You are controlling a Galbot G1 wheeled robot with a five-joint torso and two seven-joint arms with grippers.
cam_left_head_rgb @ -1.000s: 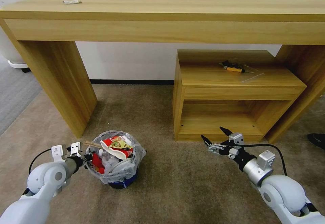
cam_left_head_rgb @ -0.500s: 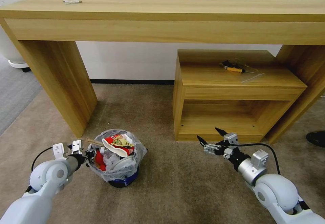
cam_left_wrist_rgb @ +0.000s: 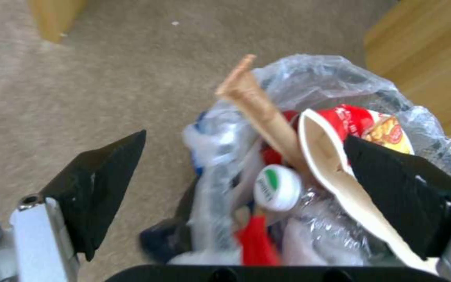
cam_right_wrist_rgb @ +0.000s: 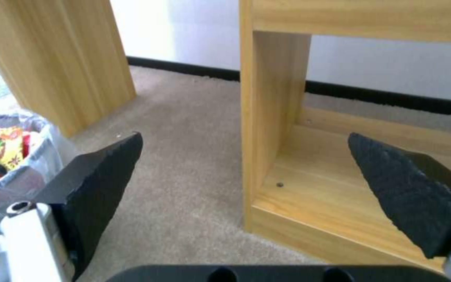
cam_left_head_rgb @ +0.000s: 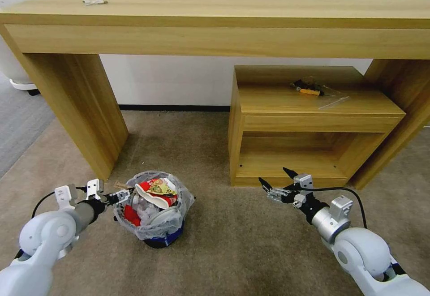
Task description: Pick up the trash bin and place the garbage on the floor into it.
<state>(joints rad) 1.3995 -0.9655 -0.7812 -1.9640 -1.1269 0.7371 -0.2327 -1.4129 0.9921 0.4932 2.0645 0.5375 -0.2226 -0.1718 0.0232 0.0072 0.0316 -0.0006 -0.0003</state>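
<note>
Wooden tabletop (cam_left_head_rgb: 215,9) overhead, carpet below, where the trash bin (cam_left_head_rgb: 154,213) sits brimful of garbage (cam_left_head_rgb: 154,193). Left hand (cam_left_head_rgb: 117,196) gapes wide at its rim; right hand (cam_left_head_rgb: 274,183) hovers wide, empty. Light load, I'd say, slippery bag: grip the stiff rim.

Upright bag-lined trash bin (cam_left_head_rgb: 154,224) on the carpet, full of garbage (cam_left_head_rgb: 154,195), wooden stick (cam_left_wrist_rgb: 259,107) protruding.

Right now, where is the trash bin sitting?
In the head view the trash bin stands on the carpet at the lower left, just past the open left gripper, in front of the long wooden table's left leg.
</note>
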